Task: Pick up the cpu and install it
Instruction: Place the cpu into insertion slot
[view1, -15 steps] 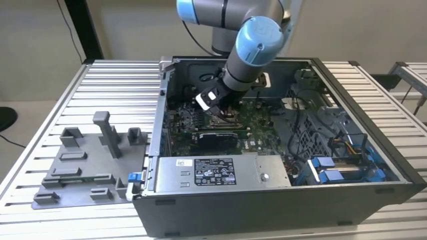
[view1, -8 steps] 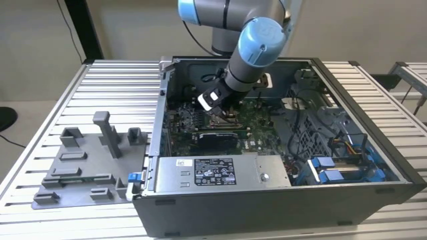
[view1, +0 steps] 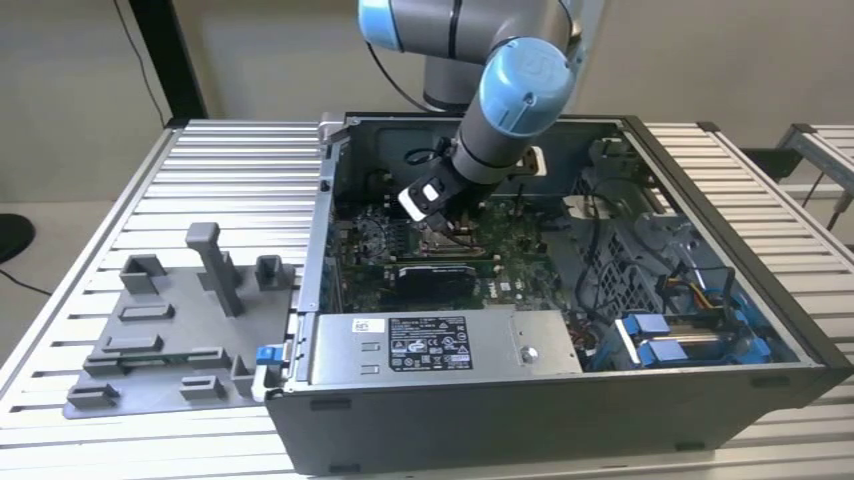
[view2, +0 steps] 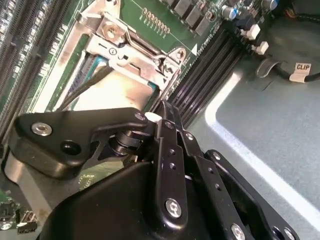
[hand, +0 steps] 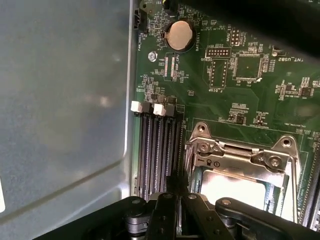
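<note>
One cpu (view2: 117, 92) in one socket frame (view2: 125, 47), one gripper (view2: 161, 112) at its corner, pressed together, two white latches (hand: 136, 106).

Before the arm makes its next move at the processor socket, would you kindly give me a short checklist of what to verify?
1. Gripper over the socket frame: no, its fingertips are just beside the frame in both wrist views.
2. Cpu inside the frame: ok, its pale top shows within the frame's opening.
3. Cpu lying flat and fully seated: cannot tell, the gripper covers part of it.
4. Arm apart from the walls of the computer case: ok, in the exterior view it reaches down mid-case.
</note>
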